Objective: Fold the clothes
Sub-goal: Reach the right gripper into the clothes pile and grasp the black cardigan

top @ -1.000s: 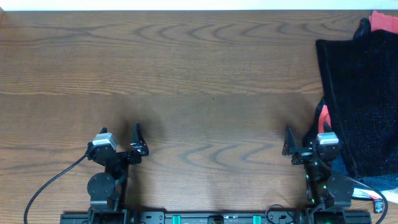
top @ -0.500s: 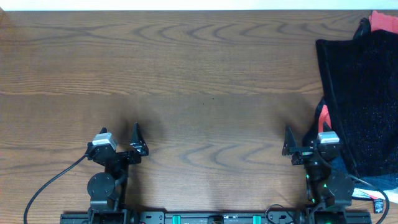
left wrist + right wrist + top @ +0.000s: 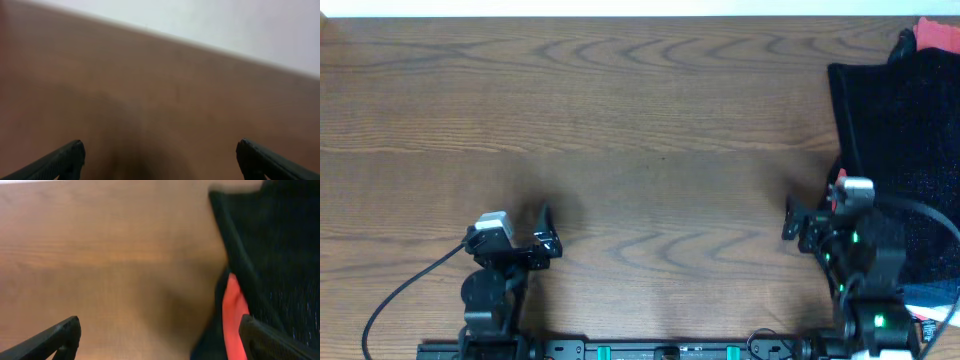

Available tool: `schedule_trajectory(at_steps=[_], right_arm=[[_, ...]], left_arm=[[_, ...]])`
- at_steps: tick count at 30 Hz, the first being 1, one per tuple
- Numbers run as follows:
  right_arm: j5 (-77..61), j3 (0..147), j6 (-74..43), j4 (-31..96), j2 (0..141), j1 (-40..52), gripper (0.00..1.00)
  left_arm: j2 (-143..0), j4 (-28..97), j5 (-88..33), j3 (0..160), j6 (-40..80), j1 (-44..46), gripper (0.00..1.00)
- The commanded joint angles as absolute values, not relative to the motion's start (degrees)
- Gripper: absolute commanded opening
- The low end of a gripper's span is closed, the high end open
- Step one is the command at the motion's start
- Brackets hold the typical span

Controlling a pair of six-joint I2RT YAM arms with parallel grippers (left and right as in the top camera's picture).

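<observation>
**Right pincer reaching for the black garment; no fold begun**

The right pincer (image 3: pixel 165 341) is released. In its wrist view the two fingers stand wide apart at the lower corners with nothing between them. Below it lies bare desk (image 3: pixel 620 120), and just to its right are the dark, fuzzy left edge of the black garment (image 3: pixel 280 240) and a strip of red cloth (image 3: pixel 232 315) showing from beneath that edge. From overhead the right pincer sits just beside the garment's lower left border, apart from the fabric, while the arm behind it partly covers the cloth.

The left pincer (image 3: pixel 165 161) is released too, its fingers spread over empty wood. It is well away from the garment, on the other side of the desk.

The black garment lies at the far right of the desk, flat but not folded, and runs out of the overhead picture at the right. More red cloth (image 3: pixel 935 35) shows past its top corner. No buttons can be made out.

I judge this the opening step, the approach for a first grasp, with all the folding still to do. The next move probably calls for the right pincer to come down on the near left edge and pinch the black fabric alone, leaving the red strip behind. The garment could then be drawn toward the middle of the desk, where the left pincer can reach it.
</observation>
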State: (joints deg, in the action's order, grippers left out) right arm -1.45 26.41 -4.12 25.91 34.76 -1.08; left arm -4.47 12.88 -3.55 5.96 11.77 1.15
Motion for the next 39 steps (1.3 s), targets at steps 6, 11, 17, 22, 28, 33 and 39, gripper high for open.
schedule_trajectory(at_steps=[6, 11, 17, 22, 28, 33, 39], right_arm=[[0.6, 40.5, -5.3, 33.3, 54.2, -3.0, 0.99], [11.7, 41.5, -6.0, 35.3, 59.1, -3.6, 0.98], [32.4, 41.5, -19.1, 42.5, 65.9, -8.3, 0.87], [32.4, 41.5, -21.4, 42.7, 72.0, -11.9, 0.82], [32.6, 41.5, -21.4, 40.9, 78.9, -14.0, 0.82], [32.7, 41.5, -21.4, 40.1, 82.8, -14.1, 0.77], [32.8, 41.5, -21.4, 38.8, 83.6, -14.1, 0.49]], left_arm=[[-19.4, 26.0, -4.3, 21.8, 11.4, 1.0, 0.98], [-28.8, 31.2, -4.3, 28.9, 11.4, 1.0, 0.98], [-33.4, 31.3, -4.4, 30.1, 11.4, 1.0, 0.98], [-34.0, 31.3, -5.4, 30.1, 11.4, 1.0, 0.98], [-34.0, 31.3, -5.6, 30.1, 11.4, 1.0, 0.98], [-34.0, 31.3, -5.6, 30.1, 11.4, 1.0, 0.98], [-34.0, 31.3, -5.6, 30.1, 11.4, 1.0, 0.98]])
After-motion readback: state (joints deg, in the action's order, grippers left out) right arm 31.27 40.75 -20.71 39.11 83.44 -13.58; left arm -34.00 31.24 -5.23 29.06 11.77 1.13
